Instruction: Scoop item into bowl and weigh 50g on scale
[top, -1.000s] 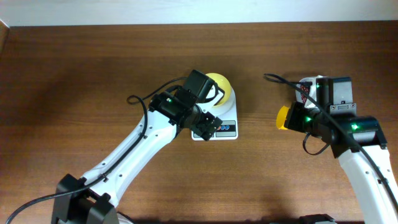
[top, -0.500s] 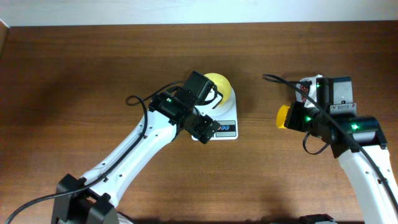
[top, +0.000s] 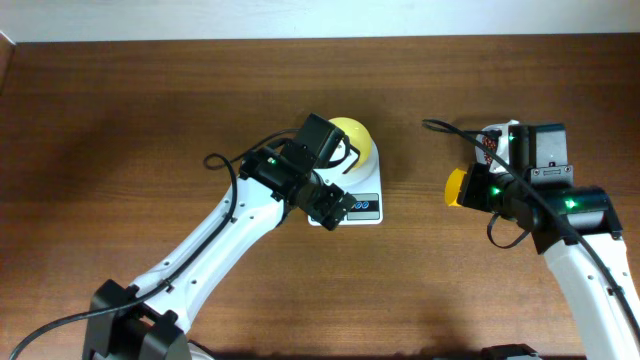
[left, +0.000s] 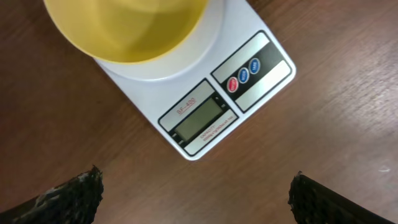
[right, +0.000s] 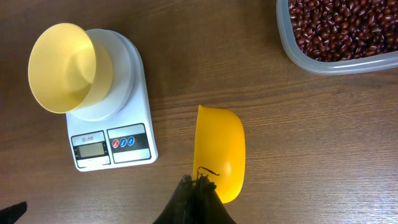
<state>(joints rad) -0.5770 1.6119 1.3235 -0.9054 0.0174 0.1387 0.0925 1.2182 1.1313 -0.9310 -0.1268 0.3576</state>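
Right now my left claw hangs spread wide over the front end of the small white rectangular digital scale. Its two dark fingertips stand on either side of the display, touching nothing. The round pale-yellow plastic bowl sits on the scale's round platform, behind the red and blue buttons, and it looks empty. I cannot read the display.

To the right of the scale, my right claw is pressed together, pinching the near end of the bright-yellow plastic scoop, which is also empty. The scoop is between the scale and the clear rounded-rectangular plastic container. That container stands well apart from the scale, further right on the brown wooden table. It holds the small dark red-brown beans, a grainy maroon mass.
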